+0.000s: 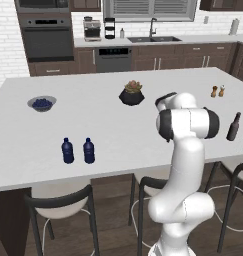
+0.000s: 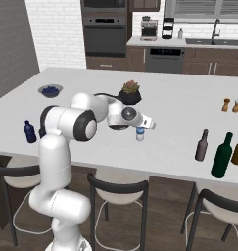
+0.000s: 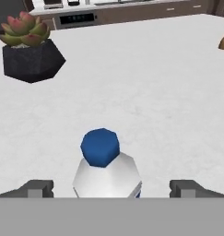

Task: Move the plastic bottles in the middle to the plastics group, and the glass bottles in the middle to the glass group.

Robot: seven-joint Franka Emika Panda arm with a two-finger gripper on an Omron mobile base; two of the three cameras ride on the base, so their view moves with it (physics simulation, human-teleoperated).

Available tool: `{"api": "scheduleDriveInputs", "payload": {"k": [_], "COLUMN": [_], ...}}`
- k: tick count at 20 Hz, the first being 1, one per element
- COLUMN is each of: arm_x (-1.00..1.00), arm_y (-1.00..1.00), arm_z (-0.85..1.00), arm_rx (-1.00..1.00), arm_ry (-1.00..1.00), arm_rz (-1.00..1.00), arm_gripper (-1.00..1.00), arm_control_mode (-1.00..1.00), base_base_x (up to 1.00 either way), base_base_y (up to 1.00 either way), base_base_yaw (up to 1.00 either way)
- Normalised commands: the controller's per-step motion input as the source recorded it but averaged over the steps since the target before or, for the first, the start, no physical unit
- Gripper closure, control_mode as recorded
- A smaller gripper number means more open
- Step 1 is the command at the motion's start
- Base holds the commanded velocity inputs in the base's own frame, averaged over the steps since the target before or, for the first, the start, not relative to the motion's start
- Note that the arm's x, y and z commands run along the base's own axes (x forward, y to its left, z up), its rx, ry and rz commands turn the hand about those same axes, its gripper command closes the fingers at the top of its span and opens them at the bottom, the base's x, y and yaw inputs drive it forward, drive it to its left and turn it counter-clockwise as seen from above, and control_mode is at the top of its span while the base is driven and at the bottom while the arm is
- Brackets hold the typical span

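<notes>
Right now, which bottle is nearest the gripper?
The small clear water bottle, standing upright between the open gripper's fingertips. The two dark blue bottles and the glass bottles stand well off to either side.

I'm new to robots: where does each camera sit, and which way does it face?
Left base view: behind the arm's left, facing forward over the island counter; white arm at lower right.
Right base view: behind its right, same counter; arm at lower left.
Hand view: on the hand, looking along the open jaws at the clear water bottle.
Shared: both base views show the potted succulent.
</notes>
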Motion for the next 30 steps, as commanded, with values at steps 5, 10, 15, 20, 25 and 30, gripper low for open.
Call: {"api": "scheduleDriveInputs", "payload": {"k": [5, 10, 15, 20, 25, 30], "arm_x": [0.15, 0.12, 0.00, 0.00, 0.02, 0.05], "arm_y": [0.02, 0.00, 0.01, 0.00, 0.00, 0.03], "arm_z": [0.00, 0.00, 0.00, -0.04, -0.02, 0.00], "arm_rx": [0.00, 0.00, 0.00, 0.00, 0.00, 0.00], "arm_ry": [0.00, 0.00, 0.00, 0.00, 0.00, 0.00], "arm_rz": [0.00, 0.00, 0.00, 0.00, 0.00, 0.00], "arm_gripper": [-1.00, -1.00, -1.00, -1.00, -1.00, -1.00], "arm_control_mode": [-1.00, -1.00, -1.00, -1.00, -1.00, -1.00], "base_base_x": [0.00, 0.00, 0.00, 0.00, 0.00, 0.00], "base_base_y": [0.00, 0.00, 0.00, 0.00, 0.00, 0.00], "base_base_yaw": [0.00, 0.00, 0.00, 0.00, 0.00, 0.00]}}
